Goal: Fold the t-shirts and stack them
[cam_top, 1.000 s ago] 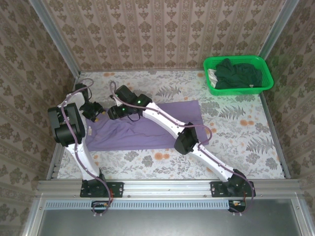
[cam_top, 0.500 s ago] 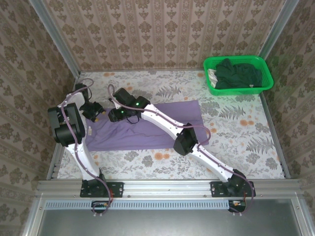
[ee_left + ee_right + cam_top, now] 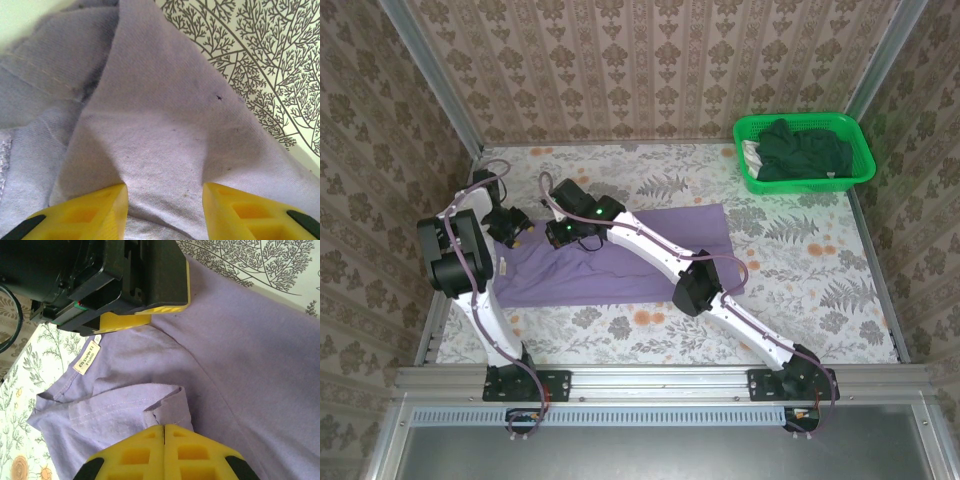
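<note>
Lavender t-shirt (image 3: 705,230) lies spread flat on the floral table (image 3: 810,280), its long side running from 9 to 3 o'clock across the left and middle of the top view. Both of your arms reach to its 9 o'clock end.

Your right gripper (image 3: 164,426) is clenched tight on a doubled hem at the shirt's edge. From its wrist camera you see the yellow fingers (image 3: 135,455) meeting with that fold pinched between the tips. A white neck label (image 3: 86,360) lies at 10 o'clock of the pinch.

Your left gripper (image 3: 165,192) sits just beside the right one, toward 9 o'clock in the top view, tips down on the same shirt. Its jaws stand apart with a hump of lavender cloth between them, and you cannot tell whether that cloth is clamped or merely pressed.

Dark green t-shirts (image 3: 800,150) lie crumpled in the bright green basket (image 3: 800,186) at the table's 1 o'clock corner, well apart from both grippers.
</note>
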